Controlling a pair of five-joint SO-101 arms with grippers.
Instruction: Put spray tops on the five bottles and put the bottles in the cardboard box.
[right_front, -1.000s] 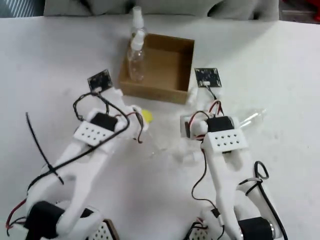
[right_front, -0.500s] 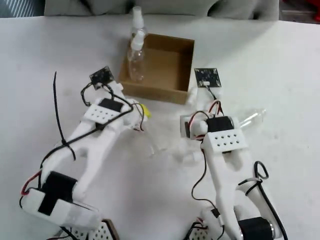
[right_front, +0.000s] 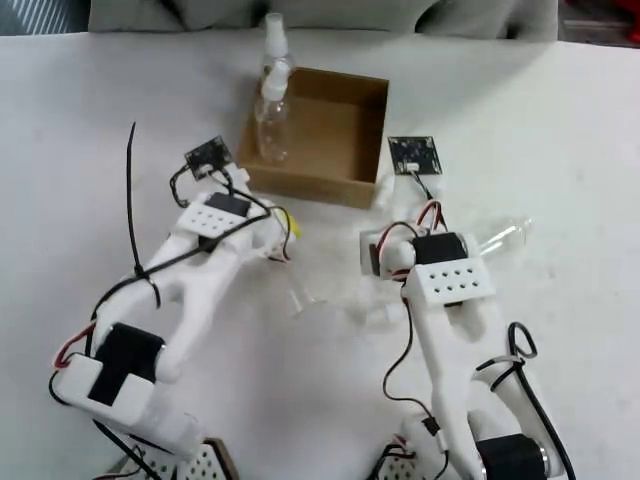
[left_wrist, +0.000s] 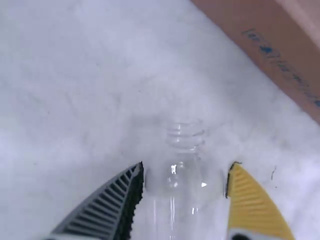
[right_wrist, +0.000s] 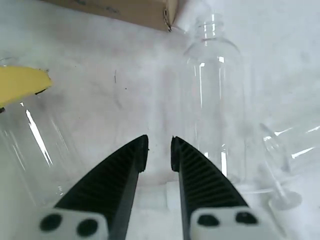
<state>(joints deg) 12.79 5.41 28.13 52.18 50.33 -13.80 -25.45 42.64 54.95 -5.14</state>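
The cardboard box (right_front: 350, 180) stands at the table's far middle, with a spray-topped bottle (right_front: 272, 118) inside against its left wall. A second topped bottle (right_front: 275, 35) stands in the box's back left corner. My left gripper (left_wrist: 185, 172) is shut on a clear bottle (left_wrist: 184, 150) with a bare threaded neck, just in front of the box's left corner (right_front: 285, 232). My right gripper (right_wrist: 158, 147) is slightly open and holds nothing. Beside it is another clear, topless bottle (right_wrist: 215, 85). A loose spray top (right_wrist: 282, 170) lies close by.
A further clear bottle (right_front: 500, 238) lies right of the right arm. Two small circuit boards (right_front: 205, 155) (right_front: 412, 153) sit on either side of the box front. Loose clear parts (right_front: 370, 310) lie between the arms. The box wall (left_wrist: 280, 65) is close to the left gripper.
The left arm's body has swung right and risen, while its gripper stays near the box's front left corner; the held bottle has shifted slightly left. The right arm has not moved.
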